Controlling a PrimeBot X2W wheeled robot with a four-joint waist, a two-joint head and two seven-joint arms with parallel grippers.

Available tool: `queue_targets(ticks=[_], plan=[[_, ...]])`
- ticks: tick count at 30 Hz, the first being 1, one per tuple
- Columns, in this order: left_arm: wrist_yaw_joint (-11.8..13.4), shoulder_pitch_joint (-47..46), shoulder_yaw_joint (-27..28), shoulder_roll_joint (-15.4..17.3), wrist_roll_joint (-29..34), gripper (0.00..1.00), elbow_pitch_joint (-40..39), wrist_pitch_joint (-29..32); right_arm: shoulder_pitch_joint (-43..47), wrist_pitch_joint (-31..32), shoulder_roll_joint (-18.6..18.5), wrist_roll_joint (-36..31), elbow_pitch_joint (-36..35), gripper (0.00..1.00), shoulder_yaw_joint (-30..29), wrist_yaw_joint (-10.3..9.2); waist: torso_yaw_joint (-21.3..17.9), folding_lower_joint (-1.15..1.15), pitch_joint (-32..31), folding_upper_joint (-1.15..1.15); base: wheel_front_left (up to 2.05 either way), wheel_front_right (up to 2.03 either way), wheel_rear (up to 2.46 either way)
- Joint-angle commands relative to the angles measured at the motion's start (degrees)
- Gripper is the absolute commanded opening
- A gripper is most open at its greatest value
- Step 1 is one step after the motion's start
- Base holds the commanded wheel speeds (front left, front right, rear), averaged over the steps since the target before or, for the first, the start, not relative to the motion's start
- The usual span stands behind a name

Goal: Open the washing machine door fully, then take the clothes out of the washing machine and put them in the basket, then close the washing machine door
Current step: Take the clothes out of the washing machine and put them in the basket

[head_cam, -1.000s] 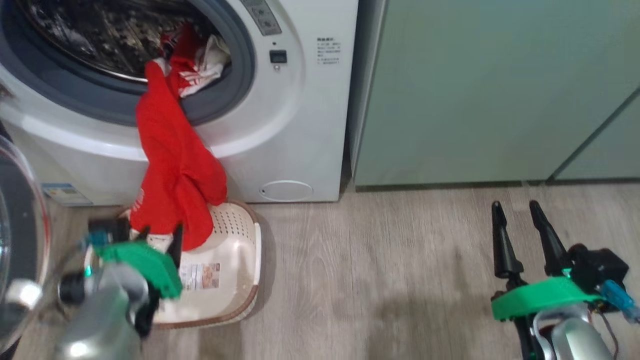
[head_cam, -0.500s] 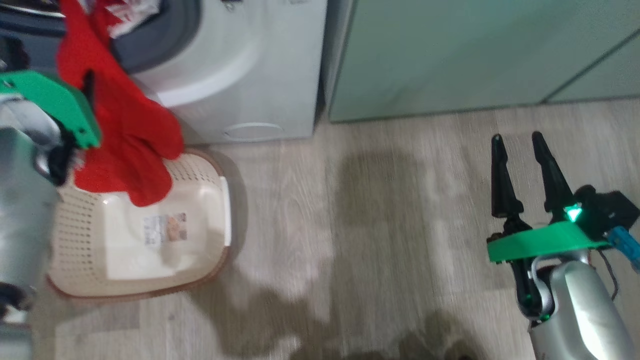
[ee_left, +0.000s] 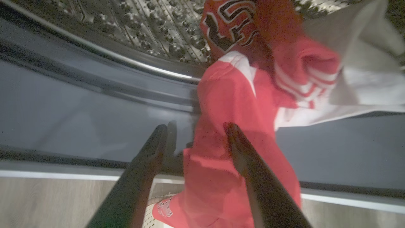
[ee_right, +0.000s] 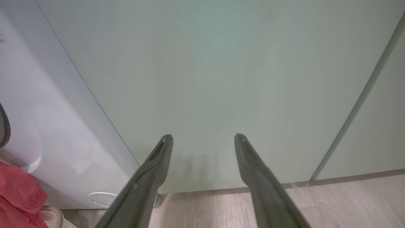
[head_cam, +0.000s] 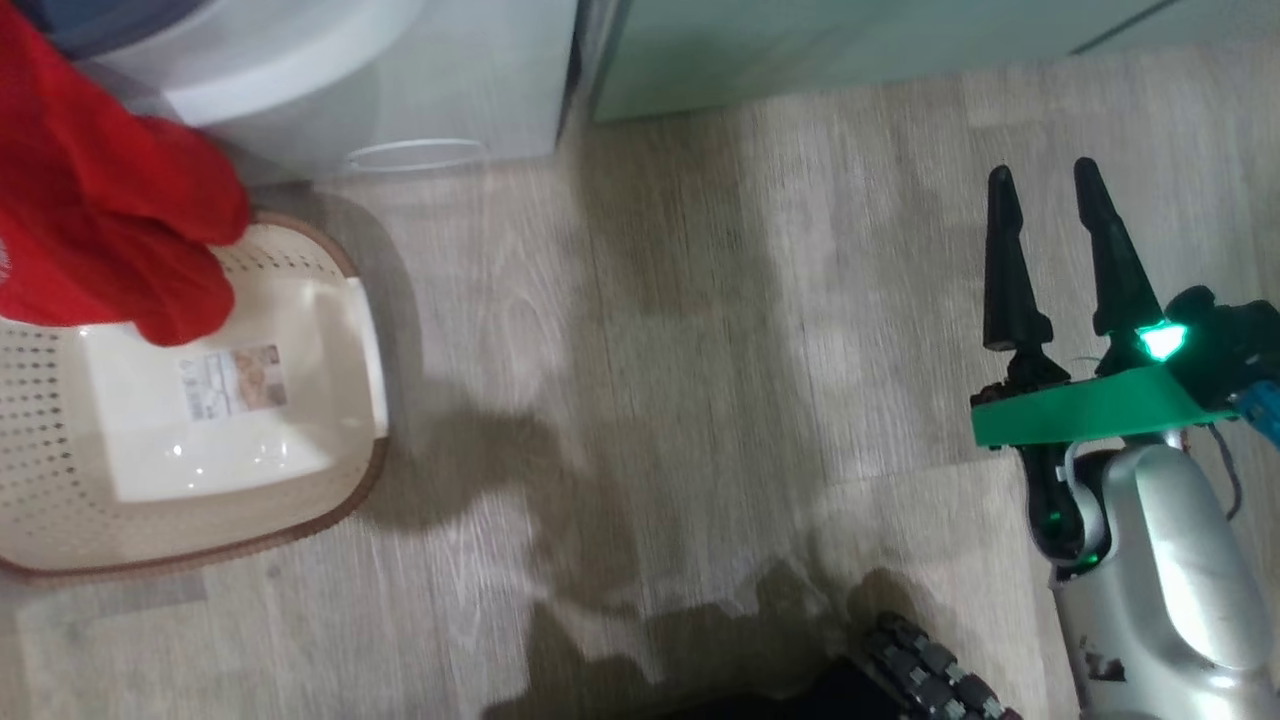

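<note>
Your large white front-loading washing machine (head_cam: pixel 300 70) sits at 11 o'clock in the head view, all smooth glossy panel. The left wrist view adds what that view lacks: the matte grey rubber ring (ee_left: pixel 79 104) and, at 12 o'clock, the studded, perforated steel drum (ee_left: pixel 152 28).

Flat pale green cabinet doors (ee_right: pixel 202 72) face the right wrist view, satin and plain, with a thin seam at 3 o'clock. Below them runs the pale wood-grain floor (head_cam: pixel 650 380).

The cream plastic oblong basket (head_cam: pixel 40 420), with perforated walls and a brown rim, stands mouth up on the floor at 9 o'clock in the head view, just in front of the machine.

The bright red, finely textured clothes (ee_left: pixel 227 104) hang out of the drum and over the ring. In the left wrist view their long axis runs from 1 o'clock down to 6 o'clock, with white stripes and a white panel at 2 o'clock. Their lower end hangs over the basket's far rim.

Your left end effector (ee_left: pixel 195 126) is released and grips nothing. Its long dark tapered fingers are spread, one across the red cloth and one over the grey ring.

Your right end effector (head_cam: pixel 1044 172), at 3 o'clock in the head view, is also released. It points to 12 over bare floor, well apart from the basket.

A small round white hatch (head_cam: pixel 415 155) marks the machine's foot, and a label sticker (head_cam: pixel 232 380) lies on the basket's base.
</note>
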Motion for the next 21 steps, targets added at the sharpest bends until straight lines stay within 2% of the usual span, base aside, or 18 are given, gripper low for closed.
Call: queue_targets(ticks=[1, 8, 9, 11, 12, 13, 17, 21], plan=[[-0.2, -1.7, 0.5, 3.3, 0.6, 1.00, -0.7, 0.3, 0.1, -0.3, 0.6, 0.5, -1.9, 1.00, 1.0, -0.04, -1.1, 0.00, 1.7, 0.00, 0.00, 0.00, 0.00], [-1.8, -2.7, -0.3, 2.1, -0.5, 1.00, 0.6, 1.0, -0.3, -0.3, 0.6, 1.7, -1.8, 1.00, 0.7, -0.04, -1.0, 0.00, 2.8, 0.00, 0.00, 0.00, 0.00], [-2.1, -2.7, -0.5, 1.7, -0.8, 0.92, 0.7, 1.3, -0.3, -0.3, 0.6, 1.7, -1.8, 1.00, 0.7, -0.04, -0.9, 0.00, 2.8, 0.00, 0.00, 0.00, 0.00], [-2.4, -2.7, -0.9, 1.4, -1.2, 0.42, 0.8, 1.7, -0.5, -0.3, 0.6, 1.7, -1.6, 1.00, 0.7, -0.04, -0.9, 0.00, 2.8, 0.00, 0.00, 0.00, 0.00], [-2.5, -2.6, -1.2, 1.5, -1.2, 0.11, 1.0, 1.9, -0.6, -0.3, 0.6, 1.8, -1.6, 1.00, 0.8, -0.04, -0.9, 0.00, 2.7, 0.00, 0.00, 0.00, 0.00], [-2.5, -2.4, -1.5, 1.6, -1.2, 0.00, 1.3, 2.2, -0.7, -0.3, 0.6, 1.8, -1.6, 1.00, 0.9, -0.04, -0.9, 0.00, 2.6, 0.00, 0.00, 0.00, 0.00], [-2.7, -1.6, -2.3, 1.7, -1.8, 0.00, 1.8, 2.0, -0.6, -0.3, 0.6, 1.7, -1.3, 1.00, 0.7, -0.04, -0.7, 0.00, 1.5, 0.00, 0.00, 0.00, 0.00], [-2.8, 1.0, -3.3, 1.2, -2.1, 0.00, 1.5, -0.6, 0.7, -0.3, 0.6, 1.3, -0.8, 1.00, 0.3, -0.04, 0.0, 0.00, -1.1, 0.00, 0.00, 0.00, 0.00]])
